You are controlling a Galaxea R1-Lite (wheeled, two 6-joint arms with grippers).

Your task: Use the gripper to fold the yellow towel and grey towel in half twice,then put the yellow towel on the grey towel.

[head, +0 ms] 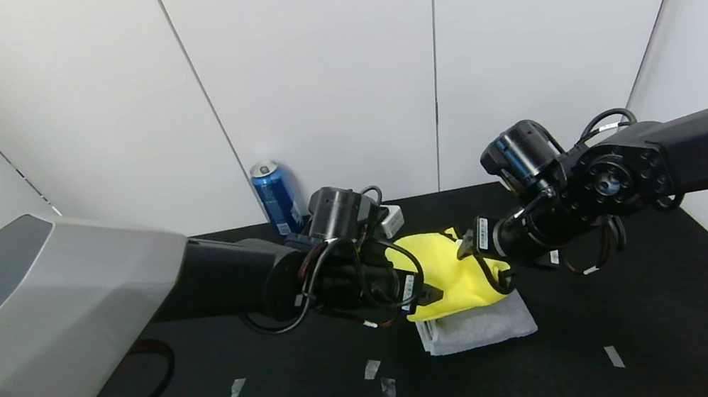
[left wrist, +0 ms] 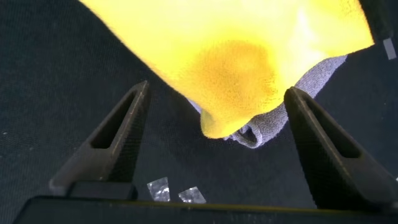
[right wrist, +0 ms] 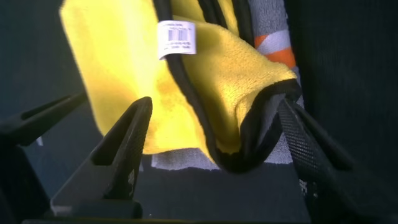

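While both of my claws hang just above the folded stack, neither one is gripping anything. My left claw [head: 429, 295] has its fingers [left wrist: 115, 140] spread wide, and the near left corner of the yellow towel [head: 448, 269] droops between them without being pinched. My right claw [head: 479, 256] is likewise spread; its wrist view shows a black-trimmed corner of the yellow towel [right wrist: 186, 87], white tag up, lying between the fingers [right wrist: 124, 149] and seeming to brush the far one, though I cannot be sure it touches.

Outward from there, the yellow towel sits bunched and puffy on top of the grey towel [head: 480, 328], which lies folded flat on the black bench [head: 636, 338], its front edge and its orange stripe showing past the yellow.

What matters next, I judge, is that the yellow bundle lies directly between my two claws, its longer side running across from one claw to the other. Each claw is near its own end, so either could back straight away.

A blue can [head: 275, 197] stands at the back.
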